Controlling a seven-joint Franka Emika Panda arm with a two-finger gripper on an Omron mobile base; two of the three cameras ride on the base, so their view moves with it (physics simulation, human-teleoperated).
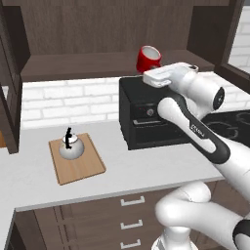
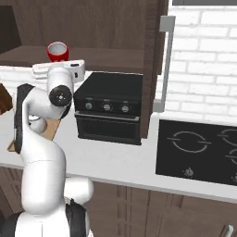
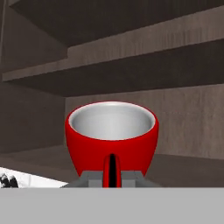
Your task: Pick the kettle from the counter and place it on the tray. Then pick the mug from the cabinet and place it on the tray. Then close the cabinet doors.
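The red mug (image 1: 148, 58) with its white inside hangs tilted just in front of the dark cabinet (image 1: 97, 29) shelf. My gripper (image 3: 111, 178) is shut on the mug's (image 3: 111, 140) handle, a grey finger on each side of it. In the right base view the mug (image 2: 57, 51) sits just above my white hand. The silver kettle (image 1: 72, 146) with its black handle stands upright on the wooden tray (image 1: 80, 168), on the counter (image 1: 29, 171) to the left. A cabinet door (image 2: 155, 55) with a silver bar handle stands open.
A black toaster oven (image 1: 146, 114) stands on the counter right under my hand. A dark cooktop (image 2: 199, 148) lies to its right. Another open door (image 1: 10, 97) hangs at the far left. Drawers with silver handles (image 1: 132, 200) run below the counter.
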